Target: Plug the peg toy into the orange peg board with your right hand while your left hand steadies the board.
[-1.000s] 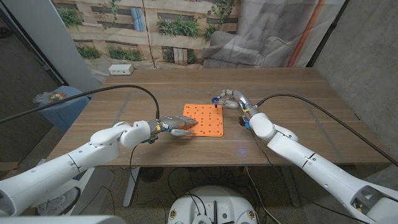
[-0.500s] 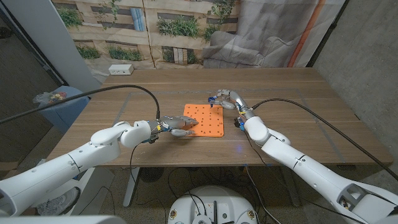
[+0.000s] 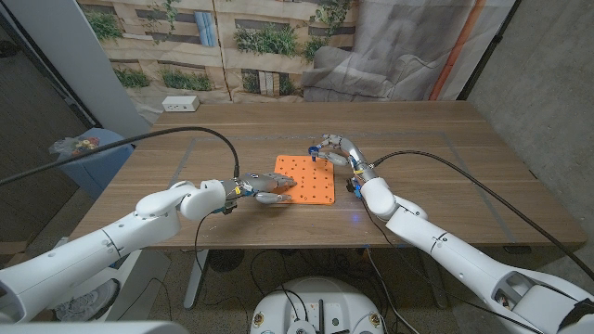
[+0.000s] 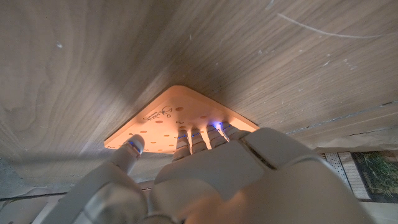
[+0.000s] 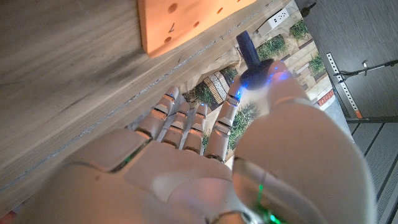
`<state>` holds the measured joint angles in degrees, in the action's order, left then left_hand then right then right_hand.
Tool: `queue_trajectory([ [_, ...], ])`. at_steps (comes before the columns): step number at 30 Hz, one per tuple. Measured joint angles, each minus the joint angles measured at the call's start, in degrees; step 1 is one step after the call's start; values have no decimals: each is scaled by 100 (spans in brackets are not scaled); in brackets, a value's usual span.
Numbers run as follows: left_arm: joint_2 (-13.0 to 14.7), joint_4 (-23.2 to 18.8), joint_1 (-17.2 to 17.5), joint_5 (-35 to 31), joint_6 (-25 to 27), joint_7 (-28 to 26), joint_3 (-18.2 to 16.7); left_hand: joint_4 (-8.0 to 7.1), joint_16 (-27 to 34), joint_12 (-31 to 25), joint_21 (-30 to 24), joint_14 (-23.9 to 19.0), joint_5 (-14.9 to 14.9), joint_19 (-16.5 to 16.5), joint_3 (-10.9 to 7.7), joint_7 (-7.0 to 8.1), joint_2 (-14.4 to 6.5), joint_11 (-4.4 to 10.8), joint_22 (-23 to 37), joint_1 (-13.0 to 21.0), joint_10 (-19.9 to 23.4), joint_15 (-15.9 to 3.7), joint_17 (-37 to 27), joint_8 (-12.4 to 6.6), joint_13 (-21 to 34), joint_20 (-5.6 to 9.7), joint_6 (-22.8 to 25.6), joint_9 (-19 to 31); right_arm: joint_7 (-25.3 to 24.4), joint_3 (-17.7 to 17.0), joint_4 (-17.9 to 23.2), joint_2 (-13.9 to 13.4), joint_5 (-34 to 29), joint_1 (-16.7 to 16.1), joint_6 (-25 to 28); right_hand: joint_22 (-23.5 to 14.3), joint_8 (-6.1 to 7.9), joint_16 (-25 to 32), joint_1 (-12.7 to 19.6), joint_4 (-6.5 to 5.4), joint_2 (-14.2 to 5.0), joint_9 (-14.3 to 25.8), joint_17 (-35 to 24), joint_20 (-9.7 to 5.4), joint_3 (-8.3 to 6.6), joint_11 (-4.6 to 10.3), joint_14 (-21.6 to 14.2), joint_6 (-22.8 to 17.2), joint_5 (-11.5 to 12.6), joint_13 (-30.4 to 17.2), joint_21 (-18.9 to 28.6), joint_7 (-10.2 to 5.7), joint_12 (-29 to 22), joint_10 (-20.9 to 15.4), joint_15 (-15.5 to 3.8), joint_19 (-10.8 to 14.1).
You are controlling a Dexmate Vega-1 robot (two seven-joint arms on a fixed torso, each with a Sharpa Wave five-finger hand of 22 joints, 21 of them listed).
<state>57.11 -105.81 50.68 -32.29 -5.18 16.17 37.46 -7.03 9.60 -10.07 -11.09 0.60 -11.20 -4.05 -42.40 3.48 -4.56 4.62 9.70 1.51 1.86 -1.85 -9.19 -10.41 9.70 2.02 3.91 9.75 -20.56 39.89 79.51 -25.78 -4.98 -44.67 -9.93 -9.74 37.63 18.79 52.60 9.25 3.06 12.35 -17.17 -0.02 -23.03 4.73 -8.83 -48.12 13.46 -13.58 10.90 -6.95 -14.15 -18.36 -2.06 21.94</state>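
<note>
a wooden table (image 3: 445, 139) is carrying the orange peg board (image 3: 308, 182) near its middle. the left hand (image 3: 264, 189) is pressing its fingers (image 4: 200, 138) on the board's left edge, gripping nothing. the right hand (image 3: 332, 148) is hovering over the board's far right corner, pinching the dark blue peg toy (image 5: 250, 55) between thumb and finger, just above the board.

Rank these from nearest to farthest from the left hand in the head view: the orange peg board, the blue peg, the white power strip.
1. The orange peg board: the left hand rests on its near-left edge.
2. The blue peg: held by the right hand over the board's far right corner.
3. The white power strip: at the table's far left edge.
</note>
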Motion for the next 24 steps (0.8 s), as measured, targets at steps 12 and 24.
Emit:
queue_trajectory([
  [12,-19,5,-15,12,7,10,12,0,0,-10,1,0,0,-18,0,12,0,0,5,0,0,0,0,2,0,1,11,0,-144,61,-421,134,-88,68,-326,0,58,0,0,8,0,1,-28,-17,40,31,2,-31,0,0,0,31,0,14,-2,-27],
  [24,-31,4,-27,41,37,38,21,0,0,-10,17,0,0,3,0,11,0,0,4,0,0,0,-1,16,0,-20,9,-2,-288,104,-820,261,-143,151,-711,1,87,0,0,1,0,2,-53,-100,47,93,74,-30,11,-1,-32,31,40,14,-30,-188],
])
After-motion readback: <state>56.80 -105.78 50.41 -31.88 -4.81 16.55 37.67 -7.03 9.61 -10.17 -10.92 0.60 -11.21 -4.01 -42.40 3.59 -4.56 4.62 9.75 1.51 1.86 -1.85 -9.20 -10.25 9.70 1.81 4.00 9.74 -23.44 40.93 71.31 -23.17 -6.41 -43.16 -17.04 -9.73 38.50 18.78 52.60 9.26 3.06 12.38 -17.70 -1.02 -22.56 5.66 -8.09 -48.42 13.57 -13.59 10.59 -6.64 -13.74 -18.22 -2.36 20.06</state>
